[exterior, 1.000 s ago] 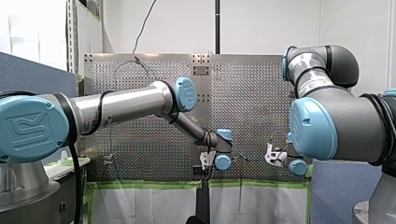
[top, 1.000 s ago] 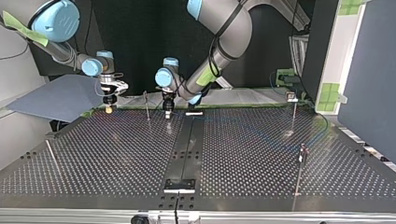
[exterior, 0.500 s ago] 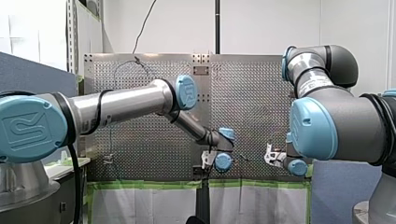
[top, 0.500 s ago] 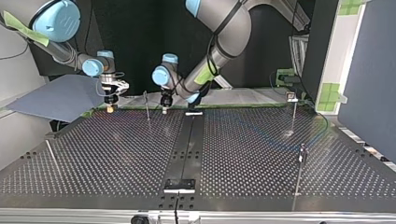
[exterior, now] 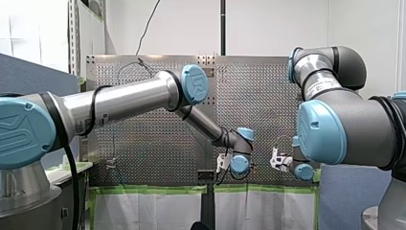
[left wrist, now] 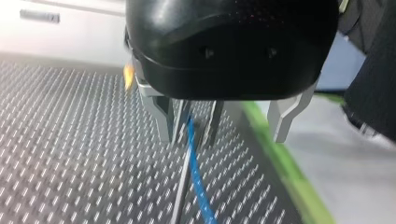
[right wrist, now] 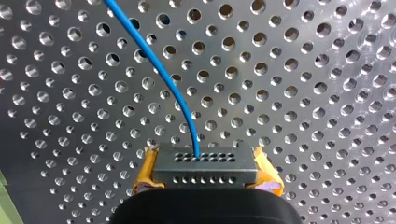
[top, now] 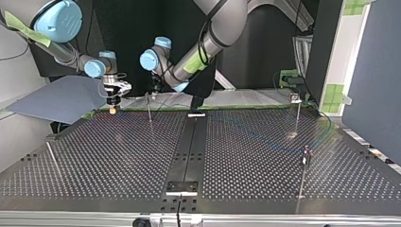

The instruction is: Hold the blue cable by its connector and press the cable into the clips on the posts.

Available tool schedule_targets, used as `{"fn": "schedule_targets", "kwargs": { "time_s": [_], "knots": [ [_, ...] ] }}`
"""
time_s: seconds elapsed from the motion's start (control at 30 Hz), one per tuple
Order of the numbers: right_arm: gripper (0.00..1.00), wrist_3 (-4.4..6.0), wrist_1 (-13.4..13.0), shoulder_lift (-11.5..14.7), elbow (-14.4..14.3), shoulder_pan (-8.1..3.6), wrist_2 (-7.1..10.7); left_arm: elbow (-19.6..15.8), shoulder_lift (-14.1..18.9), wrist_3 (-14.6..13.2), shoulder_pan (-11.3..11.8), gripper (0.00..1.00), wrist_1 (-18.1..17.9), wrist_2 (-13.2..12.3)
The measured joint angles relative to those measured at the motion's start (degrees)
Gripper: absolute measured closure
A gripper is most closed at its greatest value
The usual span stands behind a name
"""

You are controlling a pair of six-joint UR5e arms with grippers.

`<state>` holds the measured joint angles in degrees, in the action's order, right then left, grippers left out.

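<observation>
Cable status: the one blue cable point(right wrist: 159, 70) is held at its end by my right tool point(right wrist: 204, 179). The tool's two yellow pads point(right wrist: 147, 170) are pressed onto the grey connector point(right wrist: 205, 161), one at each end. The connector's long axis lies across the gap from pad to pad, and its face shows two rows of small holes. The cable leaves the middle of that face pointing straight ahead of the tool. It then bows to one side as it runs off above the perforated table point(right wrist: 303, 93).

Only the right wrist view shows that grip. In the top view the right tool is just a yellow tip low over the table's far edge, at the view's left.

My left arm reaches past the middle there, so my left tool point(top: 155, 89) sits just beside the head of one post. I count four thin posts point(top: 149, 111): that one, two at the view's right and one at the left edge.

Only the left wrist view shows the cable at that tool. It comes out from under the black body and runs away over the table, with a thin grey rod point(left wrist: 180, 196) right alongside it. The left tool is spread.

The front view shows two arms, with both tools low near the green-taped edge point(exterior: 158, 189). I can't make out the cable there.
</observation>
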<state>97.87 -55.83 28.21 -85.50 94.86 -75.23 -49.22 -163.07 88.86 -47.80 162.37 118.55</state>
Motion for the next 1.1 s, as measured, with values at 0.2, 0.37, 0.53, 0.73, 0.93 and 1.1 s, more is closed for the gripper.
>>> {"fn": "schedule_targets", "kwargs": {
  "time_s": [0.2, 0.37, 0.53, 0.73, 0.93, 1.1],
  "knots": [
    [1.0, 0.19, 0.0, 0.0, 0.0, 0.14, 0.06, -2.4, 0.1, 0.0, -1.2, 0.0, -1.8, 0.3],
    [1.0, 0.32, 0.0, 0.0, 0.0, 0.18, 0.08, -3.9, 0.7, 0.1, -1.7, 0.0, -3.9, 0.4],
    [1.0, 0.46, 0.0, 0.0, 0.0, 0.27, 0.08, -4.6, 1.0, 1.3, -1.6, 0.0, -6.3, 0.1],
    [1.0, 0.51, 0.0, 0.0, 0.0, 0.34, 0.08, -5.7, 1.0, 1.9, -1.4, 0.0, -9.1, 0.0],
    [1.0, 0.72, 0.0, 0.0, 0.0, 0.36, 0.08, -6.7, 1.1, 1.9, -1.2, 0.0, -11.3, 0.1],
    [1.0, 0.83, 0.0, 0.0, 0.0, 0.37, 0.08, -7.1, 1.1, 1.9, -1.1, 0.0, -11.8, 0.0]
  ]
}}
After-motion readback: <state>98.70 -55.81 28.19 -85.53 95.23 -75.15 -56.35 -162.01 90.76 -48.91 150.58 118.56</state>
